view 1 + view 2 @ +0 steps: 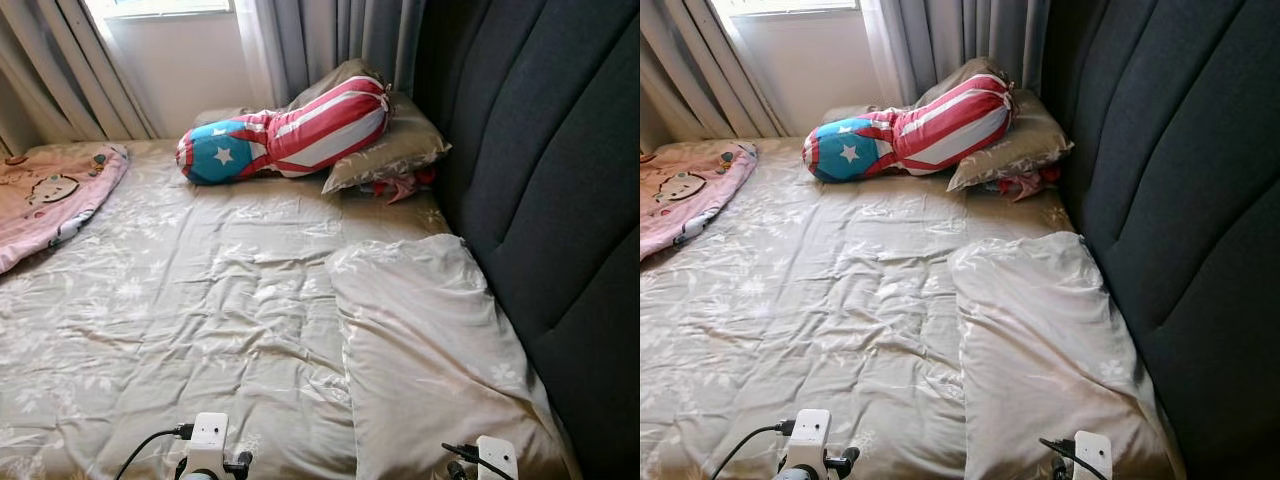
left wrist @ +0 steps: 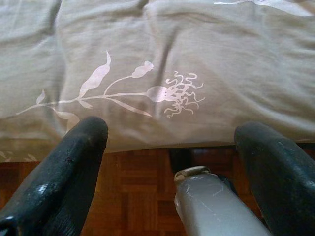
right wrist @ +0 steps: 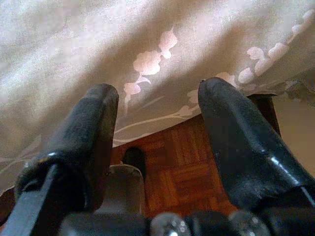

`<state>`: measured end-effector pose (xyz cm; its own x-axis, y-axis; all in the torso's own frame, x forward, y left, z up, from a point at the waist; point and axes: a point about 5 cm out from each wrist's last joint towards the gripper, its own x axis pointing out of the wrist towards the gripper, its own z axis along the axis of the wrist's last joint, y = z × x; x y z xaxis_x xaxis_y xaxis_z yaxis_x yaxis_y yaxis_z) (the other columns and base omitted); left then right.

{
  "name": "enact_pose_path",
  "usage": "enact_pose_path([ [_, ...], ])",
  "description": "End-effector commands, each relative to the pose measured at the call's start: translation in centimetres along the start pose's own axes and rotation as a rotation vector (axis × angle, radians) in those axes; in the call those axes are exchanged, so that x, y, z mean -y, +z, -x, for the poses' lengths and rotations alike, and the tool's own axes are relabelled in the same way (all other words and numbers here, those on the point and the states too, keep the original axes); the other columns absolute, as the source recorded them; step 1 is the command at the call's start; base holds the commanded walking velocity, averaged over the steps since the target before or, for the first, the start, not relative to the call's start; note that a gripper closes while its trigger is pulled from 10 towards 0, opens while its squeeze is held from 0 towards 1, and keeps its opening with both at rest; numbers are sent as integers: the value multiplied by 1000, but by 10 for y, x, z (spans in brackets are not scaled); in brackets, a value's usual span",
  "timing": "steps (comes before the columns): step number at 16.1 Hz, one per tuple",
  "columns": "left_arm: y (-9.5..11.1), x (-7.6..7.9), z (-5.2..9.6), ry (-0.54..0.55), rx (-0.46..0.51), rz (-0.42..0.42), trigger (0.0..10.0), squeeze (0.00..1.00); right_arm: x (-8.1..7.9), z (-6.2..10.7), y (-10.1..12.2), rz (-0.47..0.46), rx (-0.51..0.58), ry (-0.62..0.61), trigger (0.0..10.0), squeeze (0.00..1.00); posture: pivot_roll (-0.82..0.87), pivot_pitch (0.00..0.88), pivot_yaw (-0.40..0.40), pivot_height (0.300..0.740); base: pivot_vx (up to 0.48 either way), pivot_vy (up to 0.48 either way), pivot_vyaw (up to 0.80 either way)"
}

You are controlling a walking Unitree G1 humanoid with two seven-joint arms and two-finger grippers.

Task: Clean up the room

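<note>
Left eye view has me parked at the bed [image 1: 200,300] edge, left gripper [image 2: 167,142] and right gripper [image 3: 157,118] both spread, holding nothing, low by its near edge; I reckon next is reaching the striped bolster [image 1: 285,135] up by the headboard [image 1: 560,150].

Soft daylight from window [image 1: 170,8] (mostly sharp)
</note>
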<state>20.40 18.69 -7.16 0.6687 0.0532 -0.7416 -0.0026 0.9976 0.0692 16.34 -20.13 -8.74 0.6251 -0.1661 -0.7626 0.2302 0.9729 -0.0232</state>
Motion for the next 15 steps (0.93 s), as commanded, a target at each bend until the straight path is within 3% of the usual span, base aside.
enact_pose_path([
  [1, -4, -2, 1, 11, -28, -22, 10000, 0, 0, 0, -2, 5, -10, -2, 10000, 0, -99, 0, 22, 740, 0, 0, 0],
  [7, -9, -4, 2, 13, -40, -17, 10000, 0, -2, 0, -4, 34, -30, 11, 10000, 0, -98, 0, 20, 740, 0, 0, 0],
  [15, -11, -4, 2, 23, -46, -12, 10000, 0, -3, 1, -7, 41, -40, 17, 10000, 0, -98, 0, 25, 740, 0, 0, 771],
])
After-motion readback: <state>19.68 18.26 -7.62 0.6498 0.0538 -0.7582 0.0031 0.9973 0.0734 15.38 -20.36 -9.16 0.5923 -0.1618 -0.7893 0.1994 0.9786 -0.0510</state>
